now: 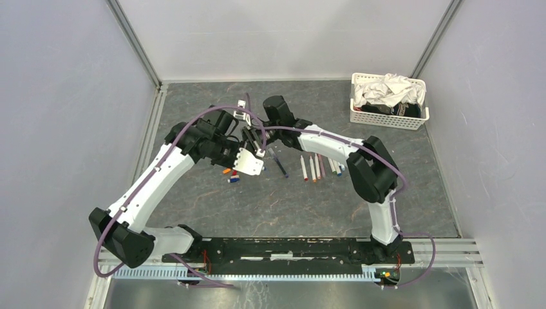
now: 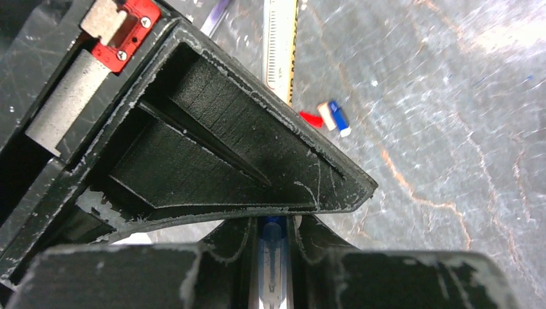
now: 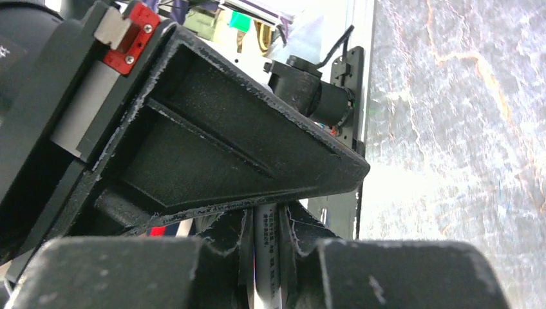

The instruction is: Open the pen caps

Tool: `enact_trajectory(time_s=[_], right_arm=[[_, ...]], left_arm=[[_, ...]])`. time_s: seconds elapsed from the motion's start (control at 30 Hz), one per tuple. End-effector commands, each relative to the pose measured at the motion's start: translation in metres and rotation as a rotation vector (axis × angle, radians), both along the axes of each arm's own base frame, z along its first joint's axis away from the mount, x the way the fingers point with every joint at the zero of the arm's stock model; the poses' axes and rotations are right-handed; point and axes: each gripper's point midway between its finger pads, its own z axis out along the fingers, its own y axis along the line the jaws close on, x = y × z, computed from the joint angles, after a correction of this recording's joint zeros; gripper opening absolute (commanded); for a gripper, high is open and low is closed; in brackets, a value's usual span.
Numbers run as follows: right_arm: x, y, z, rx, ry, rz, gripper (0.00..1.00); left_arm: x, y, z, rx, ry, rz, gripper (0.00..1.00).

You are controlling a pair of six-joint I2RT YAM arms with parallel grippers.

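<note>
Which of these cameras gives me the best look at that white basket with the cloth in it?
The top external view. It shows the whole white basket at the far right corner of the table, cloth heaped inside. Neither wrist view shows it at all.

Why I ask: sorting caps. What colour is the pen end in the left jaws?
The pen end is blue; left wrist view.

Bright, even light — glare on the table (image 3: pixel 451 129) in wrist views; edges seemingly soft.
</note>
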Motion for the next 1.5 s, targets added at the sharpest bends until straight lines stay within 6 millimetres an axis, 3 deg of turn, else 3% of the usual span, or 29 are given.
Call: enact_trajectory(time_s=[0.0,0.13,0.17,0.2,0.23,0.27,0.3,0.33,0.37,0.4,0.43,0.5,0.6,0.73,0.87,0.97,1.07,1.2,1.33,1.47], right_arm=[[0.058,0.058,0.038,0.087,-0.105,-0.213,0.0],[0.073,0.064,-0.007,-0.012,-0.124,-0.207,0.0],[0.073,0.058,-0.024,-0.058,-0.115,-0.2,0.0],[0.067,0.036,-0.055,-0.174,-0.108,-0.176,0.0],[0.035,-0.02,-0.101,-0.39,-0.144,-0.088,0.0],[-0.022,-0.083,-0.138,-0.532,-0.185,-0.023,0.0],[-0.089,-0.138,-0.156,-0.465,-0.154,-0.157,0.0],[-0.1,-0.157,-0.14,-0.285,-0.046,-0.436,0.0],[-0.102,-0.17,-0.139,-0.21,0.01,-0.499,0.0],[-0.098,-0.166,-0.142,-0.294,-0.014,-0.401,0.0],[-0.094,-0.162,-0.146,-0.371,-0.061,-0.323,0.0],[-0.084,-0.145,-0.125,-0.327,-0.104,-0.299,0.0],[-0.075,-0.143,-0.112,-0.285,-0.136,-0.304,0.0],[-0.061,-0.134,-0.099,-0.282,-0.185,-0.259,0.0],[-0.036,-0.14,-0.097,-0.351,-0.249,-0.263,0.0],[0.008,-0.166,-0.105,-0.464,-0.308,-0.428,0.0],[0.058,-0.205,-0.108,-0.601,-0.382,-0.68,0.0],[0.095,-0.25,-0.113,-0.781,-0.489,-0.928,0.0],[0.115,-0.266,-0.116,-0.843,-0.529,-1.039,0.0],[0.131,-0.277,-0.131,-0.93,-0.559,-1.086,0.0]], left_arm=[[-0.022,-0.066,0.019,-0.235,0.075,-0.18,0.02],[-0.013,-0.06,0.007,-0.161,0.03,-0.223,0.02],[-0.007,-0.053,0.001,-0.113,0.003,-0.222,0.02],[0.004,-0.034,-0.006,-0.018,-0.028,-0.215,0.02],[0.031,0.004,-0.006,0.073,-0.084,-0.157,0.02],[0.07,0.059,0.012,0.115,-0.188,-0.091,0.02],[0.097,0.168,0.021,0.136,-0.219,0.133,0.02],[0.081,0.201,0.006,0.173,-0.125,0.116,0.02],[0.062,0.192,-0.009,0.163,-0.002,0.127,0.02],[0.066,0.133,0.003,0.111,-0.098,0.075,0.02],[0.068,0.099,0.003,0.084,-0.187,0.035,0.02],[0.051,0.063,0.0,0.081,-0.19,-0.034,0.02],[0.029,0.056,0.005,0.069,-0.085,-0.037,0.02],[0.017,0.044,0.011,0.01,-0.106,-0.081,0.02],[0.028,0.03,0.013,-0.067,-0.077,0.009,0.02],[0.04,0.019,0.0,-0.109,0.035,0.16,0.07],[0.049,0.002,-0.026,-0.128,0.199,0.29,0.07],[0.059,-0.013,-0.066,-0.108,0.295,0.364,0.07],[0.065,-0.013,-0.113,-0.036,0.343,0.42,0.08],[0.074,-0.012,-0.144,-0.014,0.344,0.469,0.13]])
